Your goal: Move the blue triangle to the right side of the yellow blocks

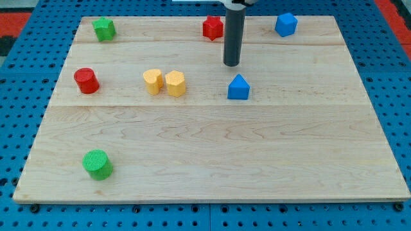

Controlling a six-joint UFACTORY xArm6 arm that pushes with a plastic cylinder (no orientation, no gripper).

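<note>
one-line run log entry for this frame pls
tip: my tip above blue triangle, apart | triangle: right of yellow blocks, gap between | contact: none | status: still needs pushing left

On the wooden bench (212, 160): a green star-like block (103, 29) at eleven o'clock, a red star (213, 27) near twelve, a blue cube (286, 24) at one — a red cylinder (86, 81) at nine, a green cylinder (97, 164) at seven.
</note>
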